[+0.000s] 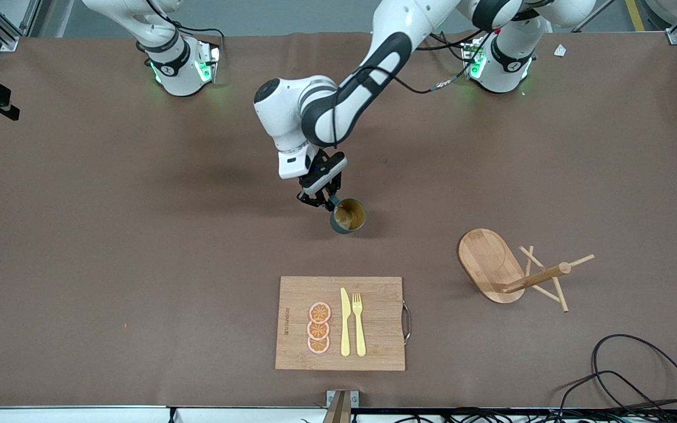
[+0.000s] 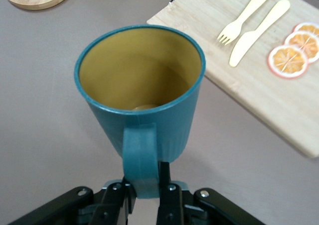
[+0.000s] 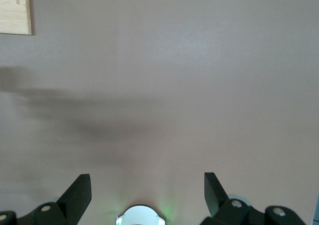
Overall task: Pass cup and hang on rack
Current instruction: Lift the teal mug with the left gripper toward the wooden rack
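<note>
The cup (image 1: pixel 348 215) is dark teal with a yellowish inside. My left gripper (image 1: pixel 322 200) is shut on its handle and holds it over the middle of the table, mouth facing up and tilted. In the left wrist view the cup (image 2: pixel 139 80) fills the middle, and the left gripper (image 2: pixel 146 185) clamps the handle (image 2: pixel 140 155). The wooden rack (image 1: pixel 491 264) stands toward the left arm's end of the table, its post (image 1: pixel 535 278) and pegs bare. My right gripper (image 3: pixel 147 195) is open and empty over bare table near its own base. It is at the left edge of the front view.
A bamboo cutting board (image 1: pixel 374 352) lies nearer to the front camera than the cup. On it are three orange slices (image 1: pixel 318 328), a yellow knife (image 1: pixel 345 322) and a fork (image 1: pixel 359 324). Black cables (image 1: pixel 626 376) lie at the front corner near the rack.
</note>
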### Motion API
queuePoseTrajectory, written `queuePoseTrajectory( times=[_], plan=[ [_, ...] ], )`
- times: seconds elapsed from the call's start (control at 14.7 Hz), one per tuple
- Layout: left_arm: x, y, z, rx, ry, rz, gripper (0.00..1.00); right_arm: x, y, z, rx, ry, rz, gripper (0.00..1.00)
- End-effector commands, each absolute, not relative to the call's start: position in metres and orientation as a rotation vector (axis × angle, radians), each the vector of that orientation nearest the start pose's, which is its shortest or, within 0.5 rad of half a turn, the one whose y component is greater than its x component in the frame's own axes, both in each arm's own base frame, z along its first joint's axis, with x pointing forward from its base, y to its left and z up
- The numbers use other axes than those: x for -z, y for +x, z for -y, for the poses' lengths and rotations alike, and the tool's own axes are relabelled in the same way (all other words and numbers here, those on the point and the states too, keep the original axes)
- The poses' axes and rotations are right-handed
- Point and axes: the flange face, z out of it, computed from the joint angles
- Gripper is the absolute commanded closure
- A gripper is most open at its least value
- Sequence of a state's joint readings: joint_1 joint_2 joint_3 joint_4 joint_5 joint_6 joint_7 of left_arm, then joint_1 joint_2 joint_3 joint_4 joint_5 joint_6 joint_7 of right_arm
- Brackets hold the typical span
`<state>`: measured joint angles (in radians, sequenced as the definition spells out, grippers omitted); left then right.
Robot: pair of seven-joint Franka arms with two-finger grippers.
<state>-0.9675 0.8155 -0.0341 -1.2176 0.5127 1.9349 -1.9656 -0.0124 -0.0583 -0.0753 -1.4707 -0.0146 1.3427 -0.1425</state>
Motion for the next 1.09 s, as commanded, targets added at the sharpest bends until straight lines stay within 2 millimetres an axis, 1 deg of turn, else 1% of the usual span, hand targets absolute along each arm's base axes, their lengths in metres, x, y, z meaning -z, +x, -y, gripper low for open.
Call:
queuePoseTrajectory(
  times=[0.0, 0.07, 0.14, 0.2, 0.34, 0.41, 0.48, 0.61, 0.68, 0.75, 0.95, 1.02],
  plan=[
    [-0.353, 0.461, 0.582, 0.484, -2.81, 1.172, 0.99, -0.683, 0.5, 0.048, -0.097, -3.126, 0.094, 0.0],
    [-0.372, 0.472, 0.572, 0.418, -2.836, 1.198, 0.99, -0.683, 0.5, 0.048, -0.097, -3.126, 0.091, 0.0],
    [-0.392, 0.487, 0.556, 0.345, -2.865, 1.228, 0.99, -0.683, 0.5, 0.048, -0.097, -3.126, 0.094, 0.0],
    [-0.407, 0.499, 0.543, 0.274, -2.891, 1.256, 0.99, -0.683, 0.5, 0.048, -0.097, -3.126, 0.091, 0.0],
    [-0.432, 0.518, 0.52, 0.155, -2.931, 1.325, 0.99, -0.683, 0.5, 0.048, -0.097, -3.126, 0.094, 0.0],
    [-0.442, 0.524, 0.512, 0.104, -2.954, 1.341, 0.99, -0.683, 0.5, 0.048, -0.097, -3.126, 0.091, 0.0],
    [-0.451, 0.533, 0.5, 0.03, -2.98, 1.361, 1.0, -0.683, 0.501, 0.048, -0.095, -3.127, 0.094, 0.0],
    [-0.467, 0.546, 0.478, -0.159, -3.044, 1.39, 0.99, -0.683, 0.5, 0.048, -0.095, -3.127, 0.089, 0.0],
    [-0.472, 0.556, 0.461, -0.218, -3.054, 1.423, 1.0, -0.683, 0.5, 0.048, -0.097, -3.126, 0.091, 0.0],
    [-0.479, 0.563, 0.449, -0.279, -3.072, 1.447, 1.0, -0.683, 0.5, 0.048, -0.097, -3.127, 0.089, 0.0],
    [-0.49, 0.591, 0.406, -0.471, -3.128, 1.516, 1.0, -0.683, 0.5, 0.048, -0.097, -3.127, 0.084, 0.0],
    [-0.49, 0.597, 0.394, -0.524, -3.139, 1.523, 1.0, -0.683, 0.5, 0.048, -0.097, -3.127, 0.084, 0.0]
  ],
)
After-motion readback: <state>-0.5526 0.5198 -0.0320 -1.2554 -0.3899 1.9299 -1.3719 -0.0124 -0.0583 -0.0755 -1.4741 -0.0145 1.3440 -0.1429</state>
